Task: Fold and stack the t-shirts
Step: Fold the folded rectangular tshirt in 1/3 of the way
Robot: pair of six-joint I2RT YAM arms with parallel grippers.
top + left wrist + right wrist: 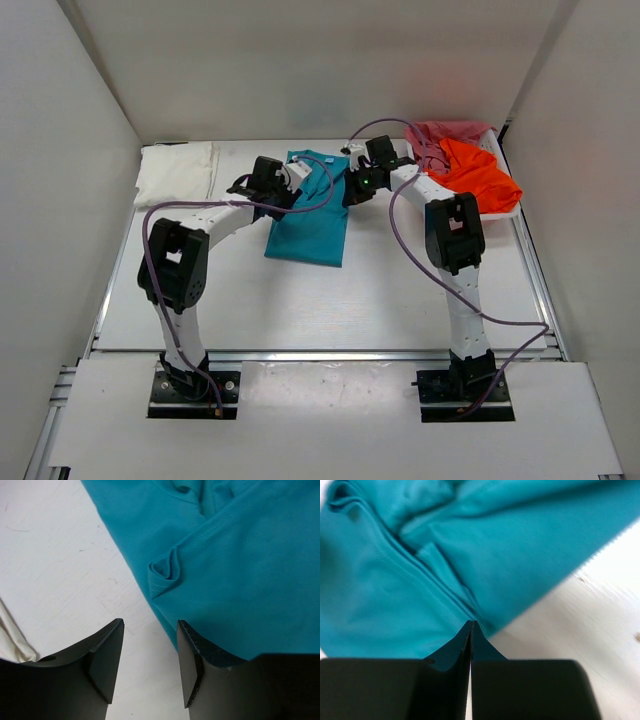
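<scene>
White walls (330,60) box in a pale counter (330,310), and the teal t-shirt (308,215) lies upper centre of the overhead view, folded into a long strip with both arms working at its side edges, about halfway along. Left pincer (150,625) hangs open over the shirt's left edge, one finger above bare counter and the other above teal cloth, holding nothing. Right pincer (471,626) is clamped tight, tips right at the opposite hem. Cloth runs up to those tips, but whether a fold is really caught I cannot tell. White t-shirt (175,172) sits at upper left, well apart. Orange t-shirt (482,178) and pinkish-red t-shirt (448,132) are heaped in the basket (505,211) at upper right. My read: we're mid-fold on the teal one, with the side edges being taken about midway. Next, the left side needs to close on that edge. Then both should lift together and carry the cloth toward the near hem, evenly, so the strip doesn't skew.
</scene>
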